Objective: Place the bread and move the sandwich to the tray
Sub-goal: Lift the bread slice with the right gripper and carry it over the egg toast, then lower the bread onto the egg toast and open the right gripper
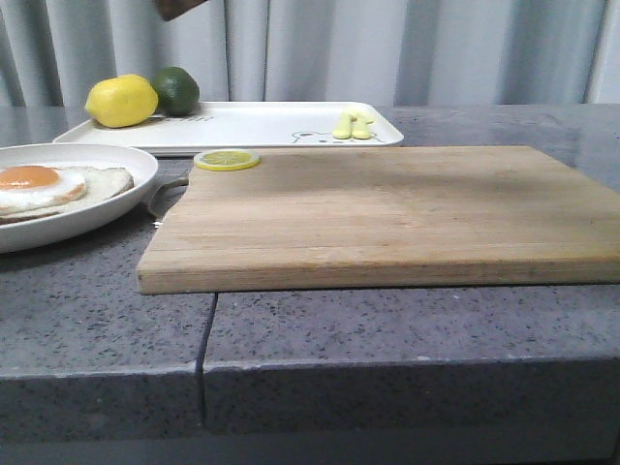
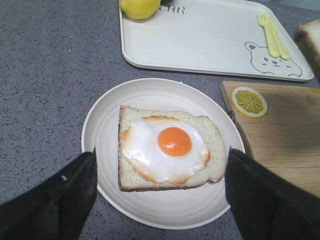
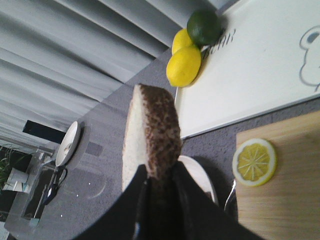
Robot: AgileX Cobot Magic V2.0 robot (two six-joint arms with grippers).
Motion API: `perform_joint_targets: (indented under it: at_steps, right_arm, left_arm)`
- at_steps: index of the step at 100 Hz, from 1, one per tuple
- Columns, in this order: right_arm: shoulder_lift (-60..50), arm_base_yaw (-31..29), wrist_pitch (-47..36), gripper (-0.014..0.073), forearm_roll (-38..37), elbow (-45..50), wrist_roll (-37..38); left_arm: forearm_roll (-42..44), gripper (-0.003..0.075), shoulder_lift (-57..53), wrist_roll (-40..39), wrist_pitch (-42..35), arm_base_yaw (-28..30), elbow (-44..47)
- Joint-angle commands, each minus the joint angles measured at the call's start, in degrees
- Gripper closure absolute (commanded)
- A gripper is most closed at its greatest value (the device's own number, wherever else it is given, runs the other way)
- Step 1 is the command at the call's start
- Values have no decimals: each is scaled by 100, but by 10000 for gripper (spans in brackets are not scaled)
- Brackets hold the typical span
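Front cam barely catches either arm, just a dark scrap at the top edge, and the plate (image 1: 116, 199) with the egg slice (image 1: 58, 186) is cut off at the left. The right hand (image 3: 159, 175) is pinching the bread (image 3: 152, 132) edge-on, up above the table (image 1: 387, 329). The left hand (image 2: 160, 187) hangs spread wide over the plate. The tray (image 1: 262, 124) sits behind the cutting board (image 1: 387, 213), holding a lemon (image 1: 121, 101), a lime (image 1: 176, 89) and a yellow fork (image 1: 353, 125); a lemon slice (image 1: 226, 159) rests on the board's corner.
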Motion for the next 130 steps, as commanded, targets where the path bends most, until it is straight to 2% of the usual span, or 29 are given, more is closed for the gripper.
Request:
perform_joint_targets:
  at_steps: [1, 34, 60, 92, 130]
  right_arm:
    - [278, 363, -57, 651, 342, -490, 155]
    - [1615, 1302, -386, 651, 342, -1583, 480]
    - [2098, 1782, -1152, 652, 342, -1908, 919]
    - [2254, 1904, -1517, 652, 342, -1911, 1254]
    - [2295, 1954, -1485, 652, 330, -1911, 1346]
  left_arm:
    - [-125, 219, 19, 0, -350, 22, -205]
    - [-125, 219, 19, 0, -350, 22, -205]
    - [-125, 219, 19, 0, -350, 22, -205]
    - [-125, 219, 19, 0, -350, 22, -205]
    - [-125, 220, 19, 0, -350, 22, -205]
